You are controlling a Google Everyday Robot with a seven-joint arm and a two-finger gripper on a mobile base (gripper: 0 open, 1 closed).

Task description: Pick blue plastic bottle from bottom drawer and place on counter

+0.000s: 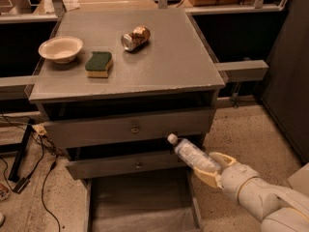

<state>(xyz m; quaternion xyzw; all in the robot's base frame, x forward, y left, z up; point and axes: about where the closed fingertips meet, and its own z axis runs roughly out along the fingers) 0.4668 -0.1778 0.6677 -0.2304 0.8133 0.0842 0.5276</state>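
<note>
No legible text anywhere in view. Blue plastic bottle (192,154): pale speckled label, print too fine to read. Crushed can (135,36) on surface (169,66): gold-and-silver skin, brand not decipherable. Gripper (212,169) low right, just past right edge of open bottom drawer (140,202), clamped on bottle's base end, cap tilted up-left.

The blue plastic bottle (192,155), clear with a white cap, tilts cap up-left above the open bottom drawer (140,204), its base clamped in the gripper (212,169), below the grey counter (174,57).
</note>
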